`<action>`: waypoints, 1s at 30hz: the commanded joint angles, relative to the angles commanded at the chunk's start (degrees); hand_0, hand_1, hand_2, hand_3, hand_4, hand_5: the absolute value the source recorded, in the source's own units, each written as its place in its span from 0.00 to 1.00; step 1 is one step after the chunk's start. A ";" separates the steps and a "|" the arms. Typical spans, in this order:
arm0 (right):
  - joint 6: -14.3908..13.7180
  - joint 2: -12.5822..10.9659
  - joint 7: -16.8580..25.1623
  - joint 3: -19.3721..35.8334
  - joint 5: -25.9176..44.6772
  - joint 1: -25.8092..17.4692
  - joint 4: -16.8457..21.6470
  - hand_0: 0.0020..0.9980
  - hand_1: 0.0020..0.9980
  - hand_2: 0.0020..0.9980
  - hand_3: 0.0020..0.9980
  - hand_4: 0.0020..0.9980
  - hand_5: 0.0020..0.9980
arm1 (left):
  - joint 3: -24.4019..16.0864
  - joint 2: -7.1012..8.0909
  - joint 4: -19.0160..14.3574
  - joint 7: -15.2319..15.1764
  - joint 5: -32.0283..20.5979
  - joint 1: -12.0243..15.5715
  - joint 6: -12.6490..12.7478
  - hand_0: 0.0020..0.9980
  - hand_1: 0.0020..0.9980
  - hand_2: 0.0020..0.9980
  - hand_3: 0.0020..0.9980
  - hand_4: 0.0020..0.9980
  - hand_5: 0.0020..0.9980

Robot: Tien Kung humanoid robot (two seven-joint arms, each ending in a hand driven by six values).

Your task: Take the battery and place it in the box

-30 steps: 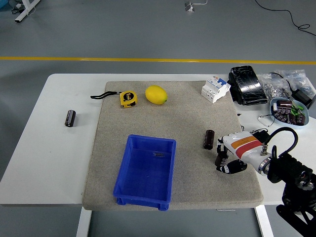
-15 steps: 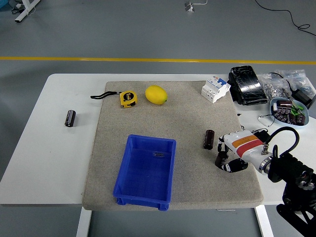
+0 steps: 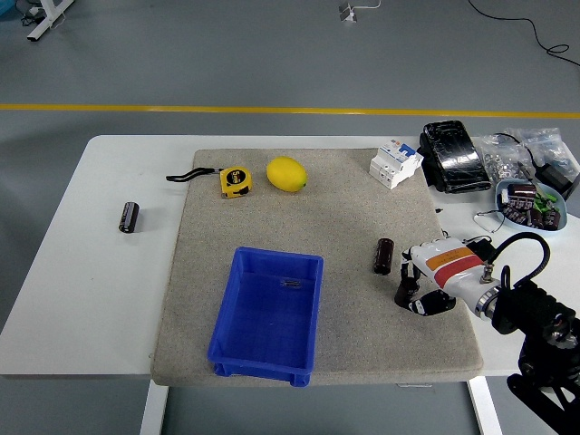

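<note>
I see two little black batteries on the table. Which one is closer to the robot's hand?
The battery on the grey mat, just left of the right hand. The other battery lies far off on the bare white table at the left.

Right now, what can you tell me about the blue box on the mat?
The blue box is a shallow, open-topped rectangular tray that looks like plastic, with low walls, a raised rim and small feet at the near corners. It sits flat on the grey mat, toward the mat's near edge and left of the middle, slightly turned. Inside there is only a small dark mark or item, too small to identify. Nothing else touches it; no battery is in it yet.
</note>
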 joint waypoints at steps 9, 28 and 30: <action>-0.07 0.07 -0.01 -0.04 0.00 0.02 -0.10 0.15 0.25 0.40 0.46 0.93 0.22 | 0.02 0.01 -0.01 -0.02 -0.05 0.01 -0.02 0.71 0.70 0.74 0.64 0.67 0.67; 0.09 0.09 -0.18 -0.23 0.00 -0.04 0.08 0.13 0.21 0.36 0.42 0.90 0.23 | 0.07 0.06 -0.06 -0.05 -0.18 0.04 -0.16 0.71 0.70 0.74 0.64 0.67 0.67; 0.09 0.13 -0.18 -0.35 0.00 -0.01 0.13 0.13 0.21 0.36 0.42 0.90 0.23 | 0.13 0.06 -0.06 -0.07 -0.29 0.05 -0.18 0.71 0.70 0.74 0.64 0.67 0.67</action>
